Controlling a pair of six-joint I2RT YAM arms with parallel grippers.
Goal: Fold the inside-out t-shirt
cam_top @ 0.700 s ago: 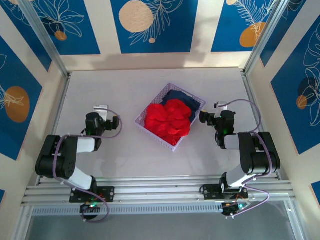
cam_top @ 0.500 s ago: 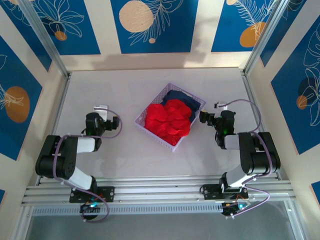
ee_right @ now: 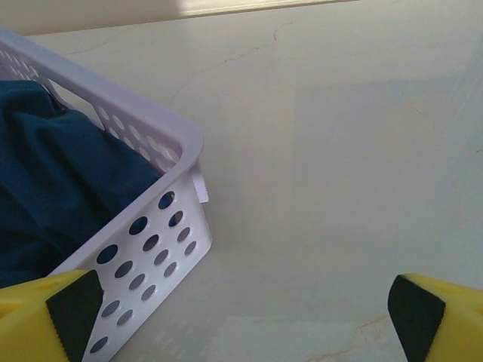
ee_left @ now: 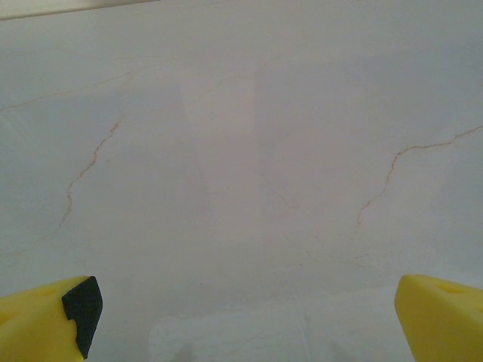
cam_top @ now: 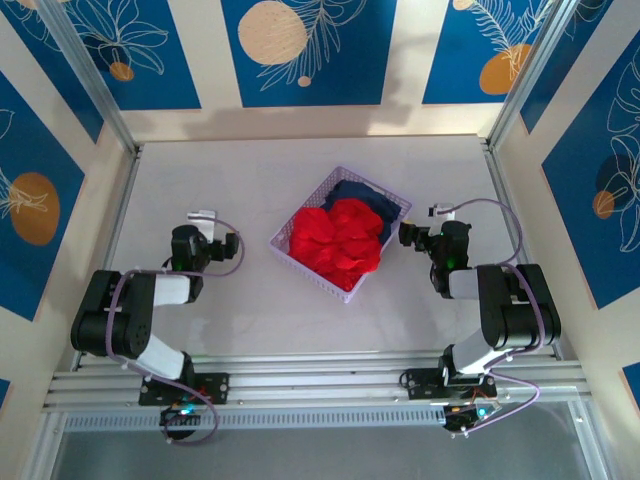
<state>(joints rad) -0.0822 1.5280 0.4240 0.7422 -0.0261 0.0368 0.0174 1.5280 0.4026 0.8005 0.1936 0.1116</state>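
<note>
Well, the t-shirt [cam_top: 337,238] lies bunched in the basket [cam_top: 308,272], over a navy garment [cam_top: 365,195]. It looks light and limp, so pinch one raised fold of red only and lift slowly. Your left gripper [ee_left: 249,311] and right gripper [ee_right: 241,309] gape wide and empty, low over the table [cam_top: 250,170], flanking the basket, elbows folded back.

A lavender perforated basket [ee_right: 113,94] sits angled mid-table, with a dark navy garment [ee_right: 53,173] crumpled inside. The tabletop [cam_top: 200,170] is pale and marbled. Blue leaf-patterned panels [cam_top: 300,50] line the walls.
</note>
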